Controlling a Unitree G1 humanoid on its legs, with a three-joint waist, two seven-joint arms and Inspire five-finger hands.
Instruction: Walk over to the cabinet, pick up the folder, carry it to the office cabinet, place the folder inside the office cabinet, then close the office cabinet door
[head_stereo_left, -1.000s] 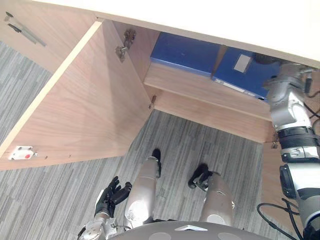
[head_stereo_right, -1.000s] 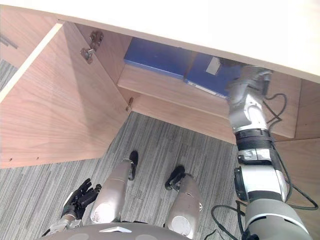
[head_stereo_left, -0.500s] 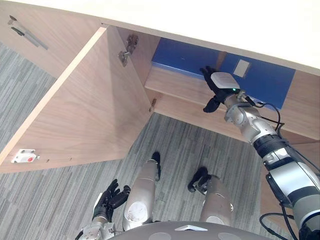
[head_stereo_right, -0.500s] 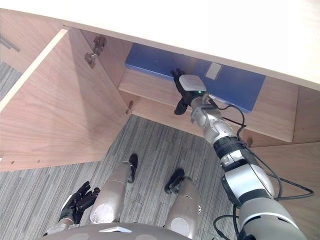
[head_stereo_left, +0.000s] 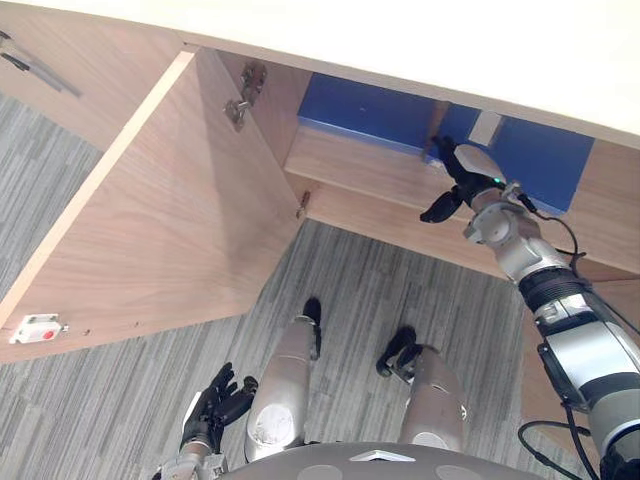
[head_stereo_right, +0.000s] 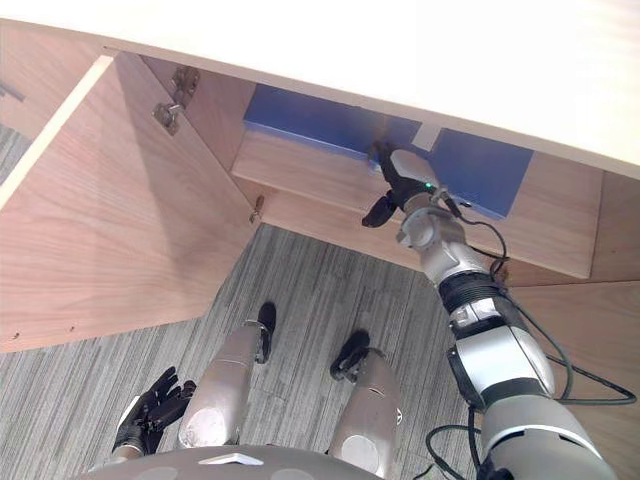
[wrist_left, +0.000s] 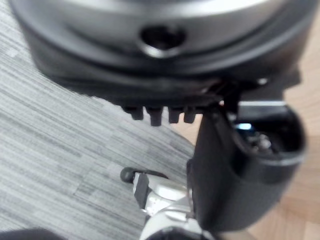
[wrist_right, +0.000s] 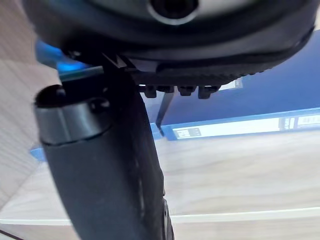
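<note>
Here, the right hand, loosely spread, hovers beside the shelved blue folder; a careless pull-back could snag it.

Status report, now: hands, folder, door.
Right hand open at shelf edge, empty. Left hand open, low. Labelled blue folder on shelf beside another blue folder. Cabinet door wide open.

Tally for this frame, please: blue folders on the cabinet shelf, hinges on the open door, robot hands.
blue folders: 2
door hinges: 2
robot hands: 2, the left hand and the right hand
Total: 6
</note>
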